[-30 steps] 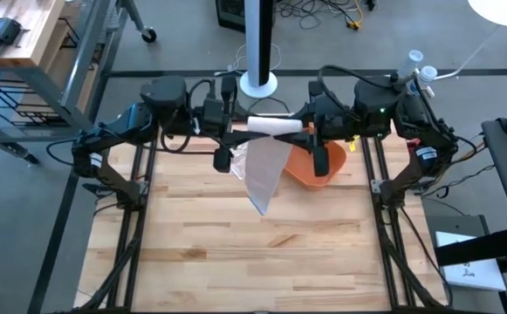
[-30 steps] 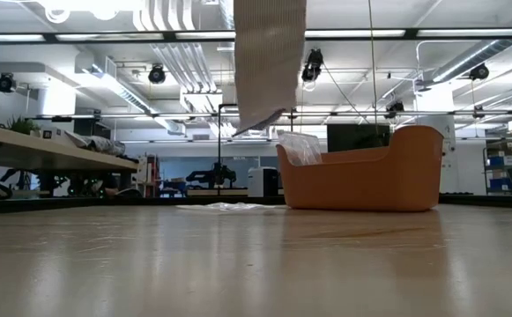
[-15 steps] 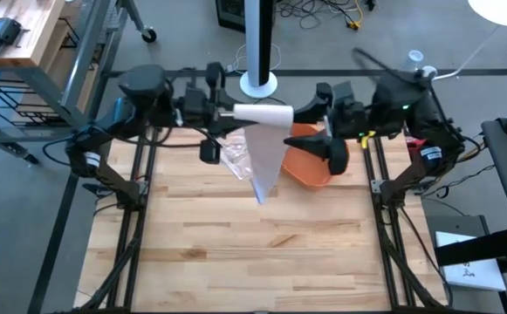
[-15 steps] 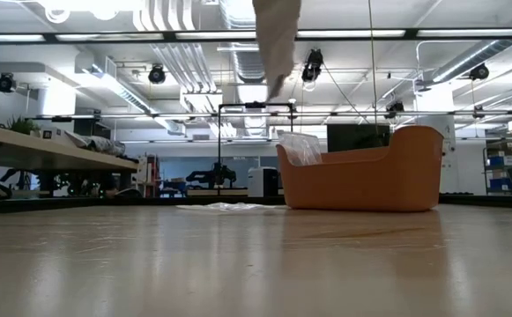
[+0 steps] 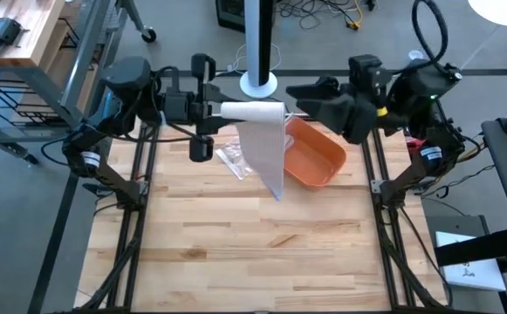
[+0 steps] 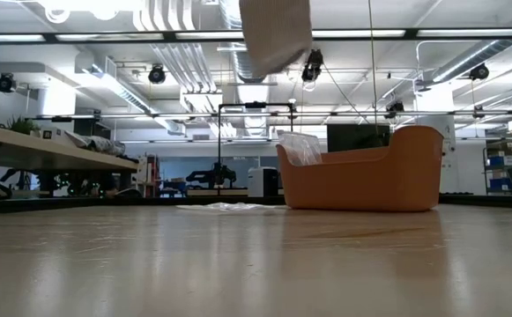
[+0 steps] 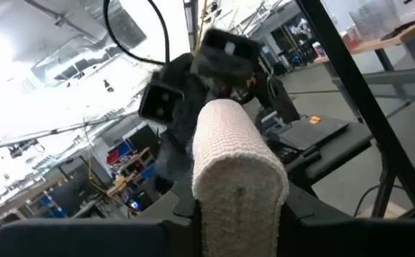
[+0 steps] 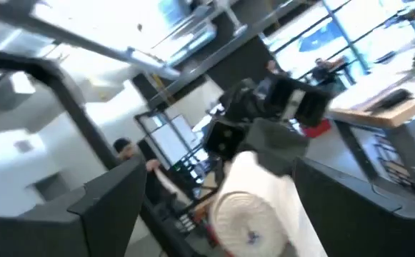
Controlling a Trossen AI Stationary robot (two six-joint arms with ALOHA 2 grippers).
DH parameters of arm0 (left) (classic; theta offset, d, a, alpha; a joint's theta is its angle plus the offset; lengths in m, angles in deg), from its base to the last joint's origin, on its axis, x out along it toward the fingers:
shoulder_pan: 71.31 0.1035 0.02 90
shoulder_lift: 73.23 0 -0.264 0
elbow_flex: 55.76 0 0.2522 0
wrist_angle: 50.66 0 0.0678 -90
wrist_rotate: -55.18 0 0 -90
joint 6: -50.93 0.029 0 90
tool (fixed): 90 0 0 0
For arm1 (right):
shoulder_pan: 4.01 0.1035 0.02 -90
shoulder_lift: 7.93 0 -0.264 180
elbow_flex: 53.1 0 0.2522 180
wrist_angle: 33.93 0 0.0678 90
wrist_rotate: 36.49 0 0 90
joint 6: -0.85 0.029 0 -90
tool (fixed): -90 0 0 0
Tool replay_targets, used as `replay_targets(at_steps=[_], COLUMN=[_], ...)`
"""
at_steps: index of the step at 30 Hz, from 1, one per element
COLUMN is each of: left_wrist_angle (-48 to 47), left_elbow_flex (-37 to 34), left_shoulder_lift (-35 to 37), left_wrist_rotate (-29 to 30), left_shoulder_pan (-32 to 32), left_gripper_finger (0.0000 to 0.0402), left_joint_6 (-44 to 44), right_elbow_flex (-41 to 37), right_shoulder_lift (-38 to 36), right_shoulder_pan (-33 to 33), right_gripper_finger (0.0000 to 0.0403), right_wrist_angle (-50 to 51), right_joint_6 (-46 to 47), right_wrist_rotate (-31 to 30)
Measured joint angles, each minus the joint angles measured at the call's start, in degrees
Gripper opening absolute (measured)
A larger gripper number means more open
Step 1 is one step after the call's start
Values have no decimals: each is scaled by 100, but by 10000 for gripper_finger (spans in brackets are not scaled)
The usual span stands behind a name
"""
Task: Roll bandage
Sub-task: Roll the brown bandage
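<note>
Bandage (image 5: 260, 131) hangs above the far half of the wooden table (image 5: 253, 253), partly wound into a white roll held level in the air, with a loose tail drooping from it toward the boards. In the low view only that tail (image 6: 276, 35) shows, dangling from above. Largest of what surrounds it is the table itself, flanked by the two dark arms. The left gripper (image 5: 221, 110) pinches one end of the roll; in the left wrist view the ribbed cloth (image 7: 237, 168) sits clamped between its own fingers. The right gripper (image 5: 301, 94) is near the roll's other end but apart from it, fingers spread wide, and in the right wrist view the roll's end face (image 8: 248, 207) shows free between the two fingers (image 8: 114, 203). An orange bin (image 5: 312, 155) rests on the table behind and beside the tail. A crumpled clear plastic wrapper (image 5: 232, 158) lies on the boards just beside the hanging tail.
</note>
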Motion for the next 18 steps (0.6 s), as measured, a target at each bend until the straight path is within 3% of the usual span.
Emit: replay_targets(at_steps=[10, 18], left_wrist_angle=[-205, -431], left_elbow_flex=[-15, -15], left_shoulder_lift=[-58, -66], left_wrist_rotate=[163, 358], left_shoulder_pan=[-2, -3], left_gripper_finger=[77, 77], left_joint_6=[247, 1121], right_elbow_flex=[-15, -15], right_shoulder_lift=[389, 402], right_shoulder_pan=[-50, -50], right_gripper_finger=[343, 343], right_wrist_angle=[186, 182], right_joint_6=[373, 1184], right_wrist_rotate=[22, 15])
